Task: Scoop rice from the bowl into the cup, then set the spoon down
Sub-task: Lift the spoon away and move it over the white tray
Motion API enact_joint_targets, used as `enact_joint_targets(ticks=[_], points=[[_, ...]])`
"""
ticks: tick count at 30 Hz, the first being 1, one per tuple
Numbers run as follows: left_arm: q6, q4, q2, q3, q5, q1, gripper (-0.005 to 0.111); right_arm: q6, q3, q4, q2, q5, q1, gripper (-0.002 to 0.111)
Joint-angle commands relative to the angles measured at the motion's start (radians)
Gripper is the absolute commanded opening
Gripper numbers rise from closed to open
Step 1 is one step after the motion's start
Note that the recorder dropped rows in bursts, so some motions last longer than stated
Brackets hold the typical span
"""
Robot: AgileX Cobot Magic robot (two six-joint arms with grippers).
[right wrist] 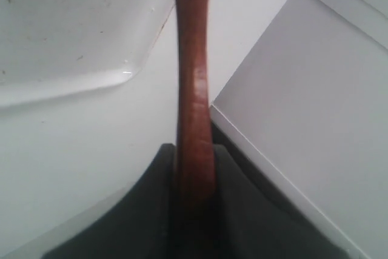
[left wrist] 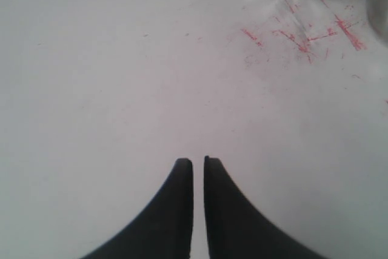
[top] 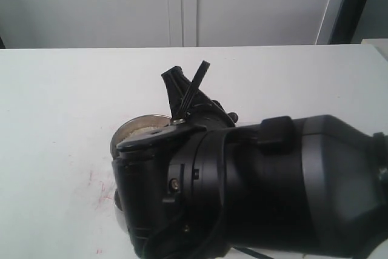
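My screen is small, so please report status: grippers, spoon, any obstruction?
Left gripper shut, empty, over table. Right gripper shut on spoon. Right arm blocks most of exterior view.

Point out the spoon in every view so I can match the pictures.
Exterior: the spoon is probably the dark slim stick slanting up at centre.
Left wrist: not in it.
Right wrist: its reddish-brown handle fills the picture's middle, clamped in the right gripper.
Shared landmark: that gripper, holding it in the exterior view too.
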State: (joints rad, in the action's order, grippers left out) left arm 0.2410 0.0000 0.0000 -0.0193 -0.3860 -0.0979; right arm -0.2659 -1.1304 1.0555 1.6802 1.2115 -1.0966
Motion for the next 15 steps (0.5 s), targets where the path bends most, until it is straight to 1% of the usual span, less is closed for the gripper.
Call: enact_joint_targets(ticks=[1, 4, 6, 7, 8, 12, 13, 15], points=[[-0.006, -0.006, 0.000, 0.009, -0.049, -0.005, 0.014, 0.178, 0.004, 0.002, -0.003, 0.010, 0.012, 0.000], [-0.006, -0.006, 0.000, 0.009, -0.049, -0.005, 0.014, 0.260, 0.004, -0.107, -0.014, 0.010, 0.056, 0.000], [-0.006, -0.006, 0.000, 0.009, -0.049, -0.005, 0.014, 0.389, 0.004, -0.147, -0.015, 0.010, 0.100, 0.000], [-0.006, -0.006, 0.000, 0.009, -0.049, -0.005, 0.014, 0.482, 0.004, -0.165, -0.016, 0.010, 0.138, 0.000], [-0.006, -0.006, 0.000, 0.009, -0.049, -0.005, 0.014, 0.533, 0.004, -0.189, -0.016, 0.010, 0.167, 0.000], [-0.006, -0.006, 0.000, 0.009, -0.049, -0.005, 0.014, 0.685, 0.004, -0.310, -0.019, 0.010, 0.306, 0.000], [-0.006, -0.006, 0.000, 0.009, -0.049, -0.005, 0.014, 0.730, 0.004, -0.361, -0.019, 0.010, 0.353, 0.000], [-0.006, -0.006, 0.000, 0.009, -0.049, -0.005, 0.014, 0.788, 0.004, -0.460, -0.019, 0.010, 0.413, 0.000]])
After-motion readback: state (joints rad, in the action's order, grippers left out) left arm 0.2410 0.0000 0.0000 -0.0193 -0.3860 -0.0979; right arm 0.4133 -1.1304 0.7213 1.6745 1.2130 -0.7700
